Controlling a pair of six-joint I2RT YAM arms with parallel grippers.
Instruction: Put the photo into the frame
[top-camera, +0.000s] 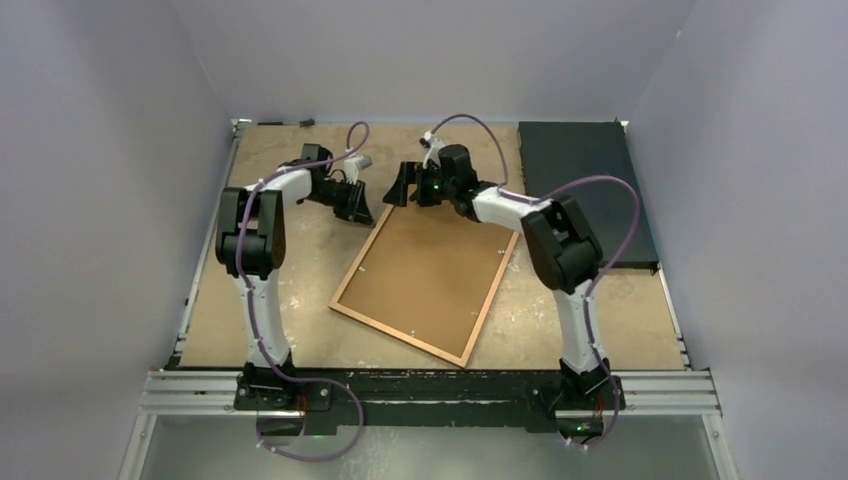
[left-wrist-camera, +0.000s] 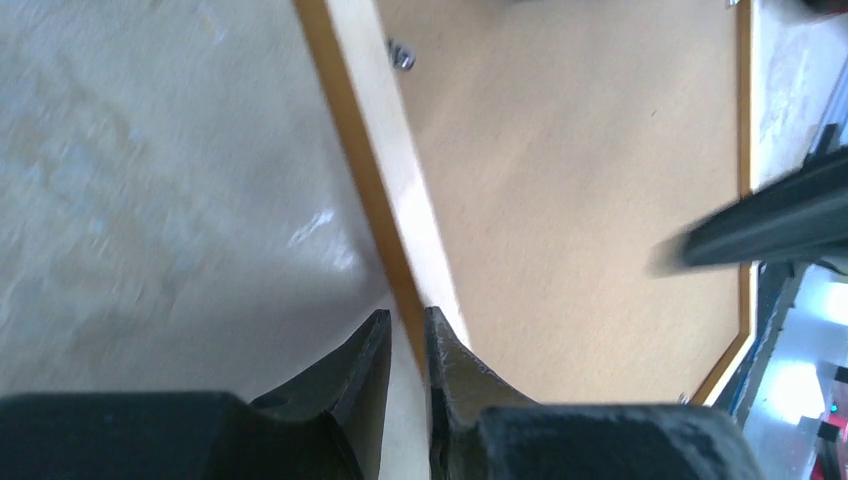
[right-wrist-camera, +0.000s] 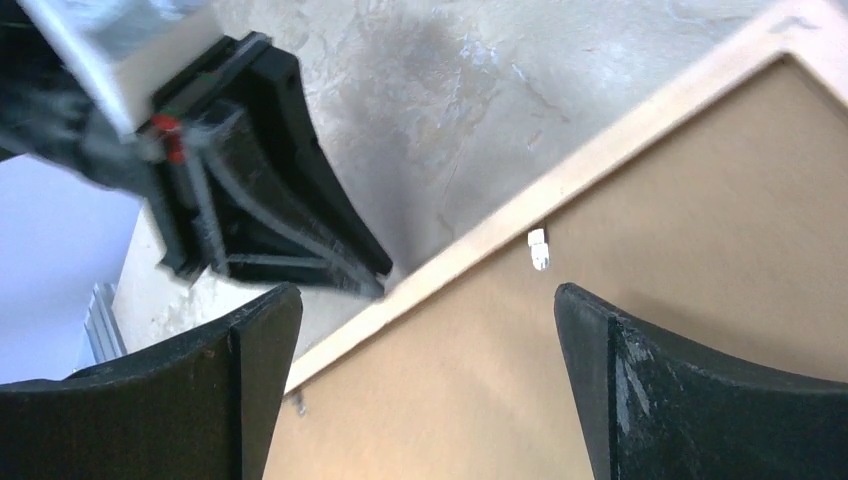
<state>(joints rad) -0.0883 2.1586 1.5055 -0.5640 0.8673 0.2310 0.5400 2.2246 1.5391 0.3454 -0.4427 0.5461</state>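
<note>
Frame (top-camera: 425, 272) lying flat near the middle of the tabletop (top-camera: 290, 300), plain brown board uppermost and thin orange-brown wooden edge all round, turned at an angle so that one corner points toward the arm bases and the opposite end lies under the two wrists. Left pincer (left-wrist-camera: 405, 325) at the far left part of the frame: its two dark fingers (left-wrist-camera: 368, 355) are drawn close together with the pale wooden rim running up between them — not gripping the frame's edge. Right pincer (right-wrist-camera: 425, 295) just beside it, over the far end of the board: its fingers (right-wrist-camera: 250, 345) are spread wide and grip nothing, with the brown backing and the pale rim visible in the gap between them. In the right wrist view the left pincer shows as a black body touching the rim from the tabletop side. Small white clip (right-wrist-camera: 538, 250) on the board just inside the rim; small metal tab (left-wrist-camera: 402, 57) likewise inside the rim further along. Black slab (top-camera: 585, 190) flat at the far right of the tabletop — apart from the frame.
</note>
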